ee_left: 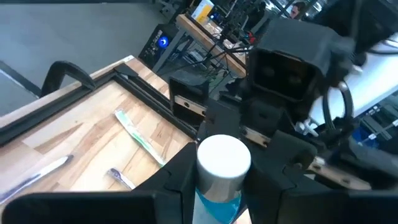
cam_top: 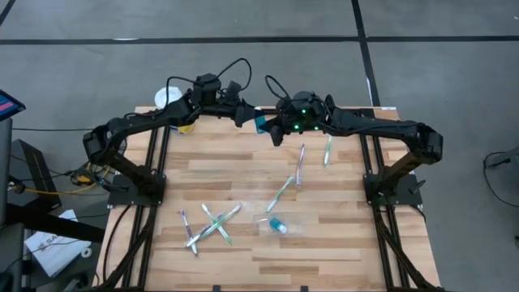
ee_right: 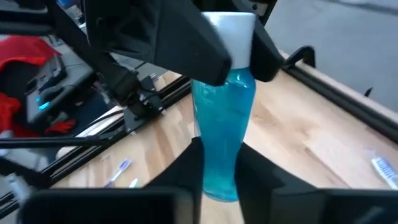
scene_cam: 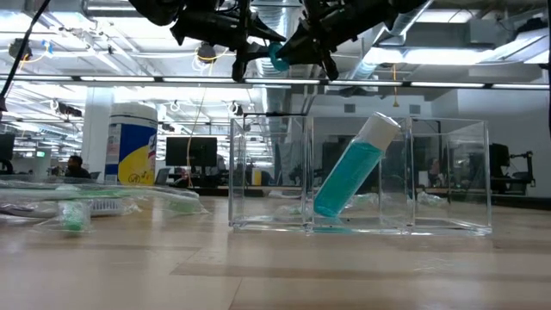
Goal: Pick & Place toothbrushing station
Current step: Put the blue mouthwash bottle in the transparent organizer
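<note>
A teal-blue tube with a white cap [ee_right: 224,106] hangs high over the table's far middle, between my two grippers, which meet tip to tip. My left gripper [cam_top: 248,117] is shut on its cap end and my right gripper [cam_top: 271,130] on its bottom end. A second teal tube [scene_cam: 351,176] leans inside the clear plastic container [scene_cam: 448,176] near the front edge, its bottom on the container's floor. Green, purple and white toothbrushes [cam_top: 298,162] lie flat and scattered on the wooden table [cam_top: 340,243]. My left gripper pinches the tube just under its white cap [ee_left: 219,200] between its two fingers [ee_left: 177,180], coming nearly level from the table's left. The tube lies across the fingers, cap toward the table's far side, clear of the table. My right gripper has its two fingers [ee_right: 189,171] against opposite sides of the tube's lower end [ee_right: 219,186], coming from the table's right and slanting slightly down. The tube runs across the fingers, with its cap end [ee_right: 233,28] in the other gripper.
A big white-capped canister with a yellow label [scene_cam: 133,146] stands at the table's far left corner [cam_top: 170,97]. A crossed bunch of toothbrushes [cam_top: 212,225] lies near the front left, and a packaged one [scene_cam: 77,208] lies near the low camera. The table's right front is bare wood.
</note>
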`<state>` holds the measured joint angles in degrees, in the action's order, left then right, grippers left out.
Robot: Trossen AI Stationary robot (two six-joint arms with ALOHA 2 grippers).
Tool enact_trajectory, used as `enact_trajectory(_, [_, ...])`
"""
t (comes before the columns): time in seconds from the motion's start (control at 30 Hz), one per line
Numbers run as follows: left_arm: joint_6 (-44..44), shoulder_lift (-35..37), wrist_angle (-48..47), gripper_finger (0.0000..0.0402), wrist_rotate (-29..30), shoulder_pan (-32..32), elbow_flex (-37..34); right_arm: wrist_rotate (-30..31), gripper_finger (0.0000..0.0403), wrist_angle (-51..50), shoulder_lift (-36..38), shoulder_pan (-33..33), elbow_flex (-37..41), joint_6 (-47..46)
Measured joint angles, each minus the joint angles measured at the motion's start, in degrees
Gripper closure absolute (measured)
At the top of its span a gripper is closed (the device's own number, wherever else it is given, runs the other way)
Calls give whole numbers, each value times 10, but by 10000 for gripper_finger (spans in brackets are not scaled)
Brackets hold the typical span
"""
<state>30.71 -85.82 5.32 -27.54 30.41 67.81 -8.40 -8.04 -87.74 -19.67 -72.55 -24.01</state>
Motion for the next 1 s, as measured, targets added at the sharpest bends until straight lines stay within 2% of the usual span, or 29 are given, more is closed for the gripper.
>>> enact_trajectory(0.1, [-19,0,4,312,-4,0,1,-23,276,-22,15,-10,0,-9])
enact_trajectory(0.23, [-42,-3,-14,312,-18,-1,-2,-23,196,-64,55,-31,-2,14])
enact_trajectory(0.37, [-72,-1,-9,312,-34,-10,-2,-22,150,-93,91,-63,-2,34])
enact_trajectory(0.53, [-139,-1,-10,312,-61,-49,-2,-24,143,-160,139,-115,-2,61])
enact_trajectory(0.67, [-205,-17,-13,312,-52,-113,0,-32,145,-190,171,-150,-2,81])
enact_trajectory(0.8, [-245,-62,-11,312,-4,-180,-1,-51,145,-201,190,-176,-2,92])
enact_trajectory(1.0, [-255,-143,75,312,84,-263,-2,-69,145,-220,208,-204,-2,114])
